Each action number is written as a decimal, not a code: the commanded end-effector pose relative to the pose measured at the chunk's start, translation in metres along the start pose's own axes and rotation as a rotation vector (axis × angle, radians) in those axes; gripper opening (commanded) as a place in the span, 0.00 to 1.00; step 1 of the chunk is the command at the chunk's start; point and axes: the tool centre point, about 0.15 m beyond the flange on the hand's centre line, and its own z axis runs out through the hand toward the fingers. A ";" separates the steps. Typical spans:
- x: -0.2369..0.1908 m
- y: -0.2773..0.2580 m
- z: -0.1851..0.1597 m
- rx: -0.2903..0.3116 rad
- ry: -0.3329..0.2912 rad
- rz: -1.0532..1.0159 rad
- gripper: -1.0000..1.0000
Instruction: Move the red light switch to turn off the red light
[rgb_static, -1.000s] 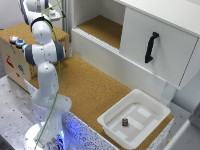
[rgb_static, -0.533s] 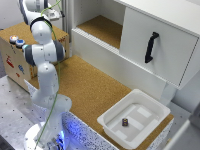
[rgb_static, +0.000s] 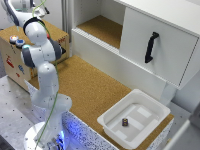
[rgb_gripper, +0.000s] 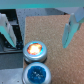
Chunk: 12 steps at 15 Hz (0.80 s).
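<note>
The exterior view looks down across the whole scene; the wrist view hangs close above the wooden box (rgb_static: 15, 55), which both views share.

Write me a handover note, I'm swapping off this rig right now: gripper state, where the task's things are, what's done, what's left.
Gripper: open, fingers spread, holding nothing, above the wooden box.
Red light: on the box top beside the blue cap, at the exterior view's left. It glows, so it is not off yet.
Red switch: not clearly visible in either view.
Done: arm positioned over the box.
Left: find and move the switch, confirm the light goes out.
</note>
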 end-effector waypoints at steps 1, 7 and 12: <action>0.068 -0.010 -0.003 -0.060 -0.233 -0.072 0.00; 0.087 -0.011 0.010 -0.038 -0.300 -0.188 0.00; 0.079 -0.018 0.032 0.048 -0.308 -0.186 0.00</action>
